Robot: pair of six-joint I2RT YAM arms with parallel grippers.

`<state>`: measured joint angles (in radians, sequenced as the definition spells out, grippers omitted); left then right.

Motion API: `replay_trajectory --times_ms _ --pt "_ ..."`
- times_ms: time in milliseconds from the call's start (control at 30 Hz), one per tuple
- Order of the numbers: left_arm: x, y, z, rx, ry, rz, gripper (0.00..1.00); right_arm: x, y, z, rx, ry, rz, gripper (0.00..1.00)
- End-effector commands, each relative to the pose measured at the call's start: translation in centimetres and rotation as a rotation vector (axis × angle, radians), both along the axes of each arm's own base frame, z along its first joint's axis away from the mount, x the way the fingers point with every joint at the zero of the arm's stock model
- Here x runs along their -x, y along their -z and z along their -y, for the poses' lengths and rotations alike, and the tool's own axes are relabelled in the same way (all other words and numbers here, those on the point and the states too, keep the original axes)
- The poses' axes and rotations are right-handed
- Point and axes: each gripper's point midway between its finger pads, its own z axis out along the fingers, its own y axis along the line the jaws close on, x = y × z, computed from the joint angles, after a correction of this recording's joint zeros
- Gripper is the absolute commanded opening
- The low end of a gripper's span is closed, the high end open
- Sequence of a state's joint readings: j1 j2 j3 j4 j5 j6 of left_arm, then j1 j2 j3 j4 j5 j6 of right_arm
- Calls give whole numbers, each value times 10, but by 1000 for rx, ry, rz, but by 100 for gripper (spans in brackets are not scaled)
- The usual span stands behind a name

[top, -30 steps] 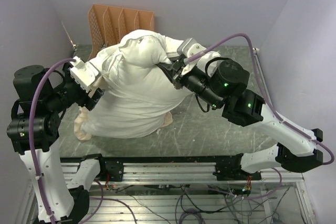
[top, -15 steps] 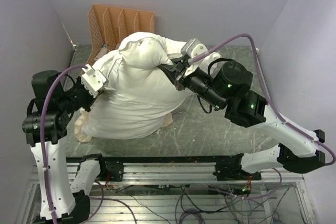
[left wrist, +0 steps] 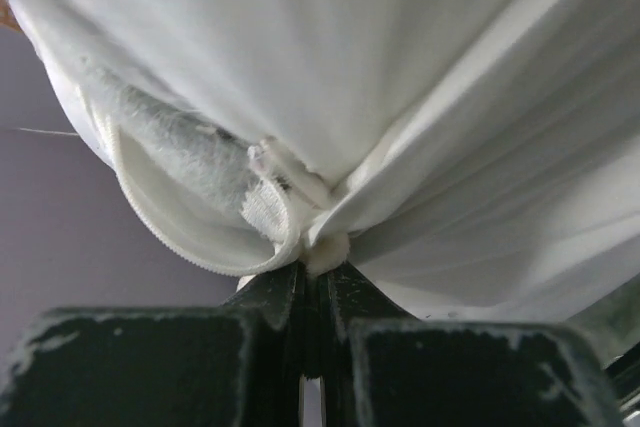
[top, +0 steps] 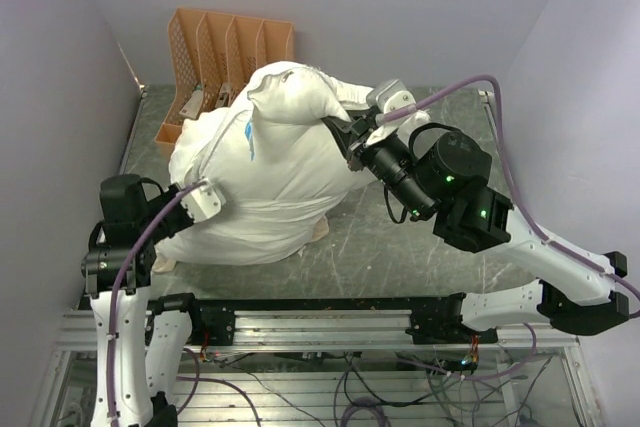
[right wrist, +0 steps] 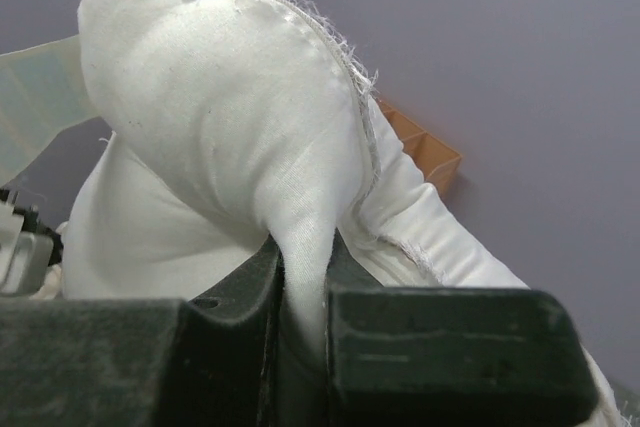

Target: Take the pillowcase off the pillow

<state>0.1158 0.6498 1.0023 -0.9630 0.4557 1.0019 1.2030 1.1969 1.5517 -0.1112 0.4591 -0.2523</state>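
Left claw and right claw each clamp pillowcase cloth over the dark table, lilac walls around.

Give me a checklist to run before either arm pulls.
1. Left pincer shut on the pillowcase edge: ok.
2. Right pincer shut on a white fold: ok. Whether that fold is pillow or cover: cannot tell.
3. Pillowcase drawn taut at the left grip: ok.
4. Frill free of the bundle: not ok, it peeks out from beneath.
5. Orange rack clear of the bundle: cannot tell, they overlap from above.
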Motion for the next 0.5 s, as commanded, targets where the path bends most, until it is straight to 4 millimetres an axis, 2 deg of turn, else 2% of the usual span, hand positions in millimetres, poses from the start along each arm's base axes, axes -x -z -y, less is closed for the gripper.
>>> replay_trajectory --times_ms 0,167,200,267,300,333,367,433,467 --pt "34 69 -48 -255 -121 -217 7 -4 -82 83 -326 208 85 0" --pt "47 72 -46 -268 -92 -273 9 -5 -83 82 -353 208 77 0" --pt "49 69 -44 -256 -84 -280 18 -4 -83 78 -353 194 74 0" --pt "54 52 -30 -201 -39 -276 69 -3 -81 65 -333 149 65 0" --pt "55 36 -21 -157 -15 -252 85 -1 -80 54 -320 111 59 0" --pt "56 17 -9 -101 15 -222 94 -1 -77 45 -303 87 51 0" --pt "57 -5 4 -35 40 -191 99 -2 -74 36 -290 70 42 0" --pt "60 -51 32 120 109 -146 100 -1 -67 18 -266 24 24 0" --pt "64 -81 42 179 127 -104 100 -2 -61 7 -251 1 13 0"
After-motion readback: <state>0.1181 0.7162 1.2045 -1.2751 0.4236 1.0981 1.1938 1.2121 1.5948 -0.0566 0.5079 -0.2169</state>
